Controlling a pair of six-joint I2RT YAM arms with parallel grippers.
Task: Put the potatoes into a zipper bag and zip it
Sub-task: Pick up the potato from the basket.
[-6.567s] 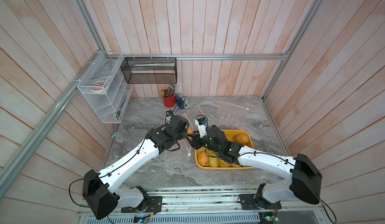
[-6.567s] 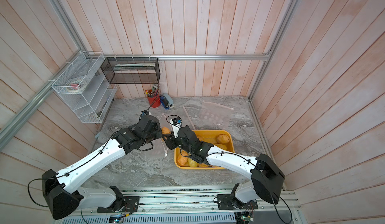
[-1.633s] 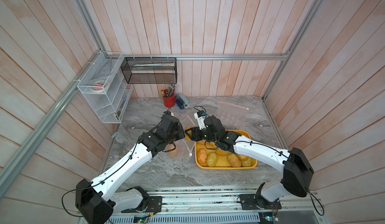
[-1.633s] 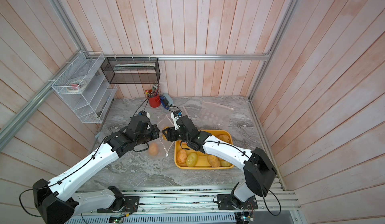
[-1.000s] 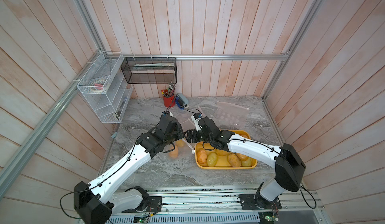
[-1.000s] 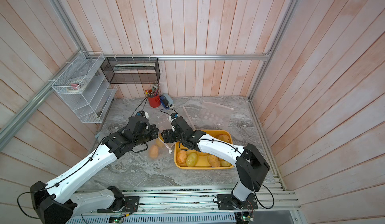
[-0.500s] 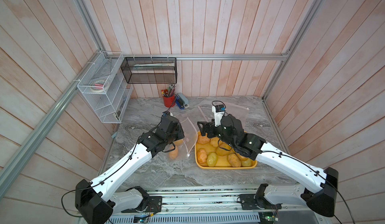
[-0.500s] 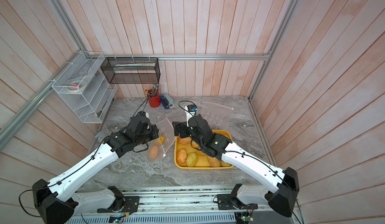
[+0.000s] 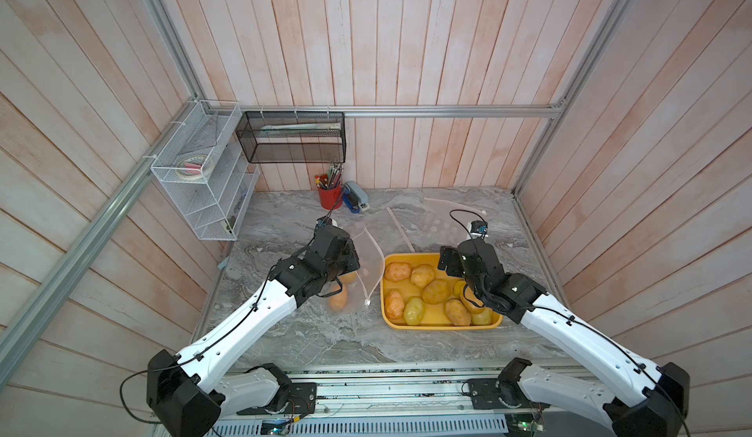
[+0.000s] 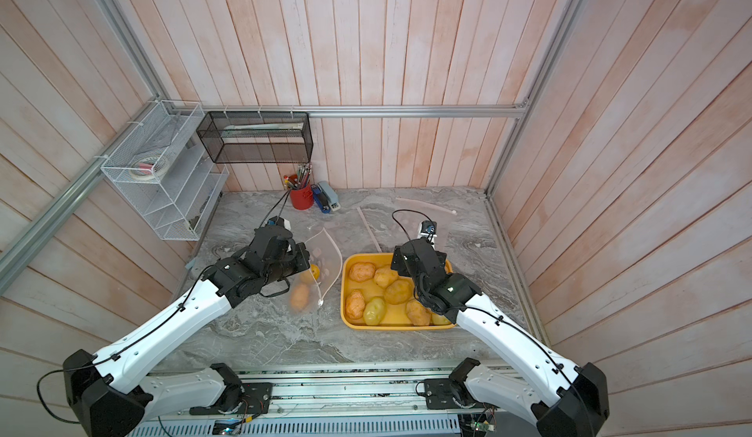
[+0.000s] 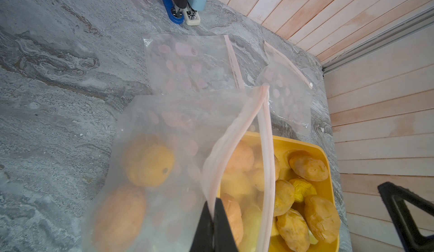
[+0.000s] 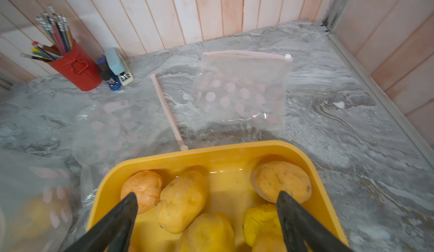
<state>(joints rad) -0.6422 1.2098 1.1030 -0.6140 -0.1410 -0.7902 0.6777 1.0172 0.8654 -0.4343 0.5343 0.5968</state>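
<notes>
1. The table (image 11: 58, 98) is grey stone with pale veins, matt and faintly grainy; the walls are pale pink wooden boards
2. The zipper bag (image 11: 178, 126) is thin clear film printed with faint pink dots, soft and creased, with a pink zip strip along its open mouth; it stands just beside the tray, on the left arm's side
3. The tray (image 12: 211, 150) is smooth, glossy yellow plastic, rectangular with rounded corners
4. The potatoes (image 12: 183, 201) are oval and lumpy, with dull pitted skins from pale yellow to orange-brown
5. Two of them lie inside the bag, blurred by the film and close together; the rest lie in the tray
6. The left gripper (image 11: 212, 215), its black fingers pressed together, pinches the bag's rim by the zip strip
7. The right gripper (image 12: 206, 195) hangs over the tray with its fingers spread wide above the potatoes
8. Two spare bags (image 12: 242, 91) lie flat behind the tray, and a red cup (image 12: 75, 70) of pencils stands by the back wall
</notes>
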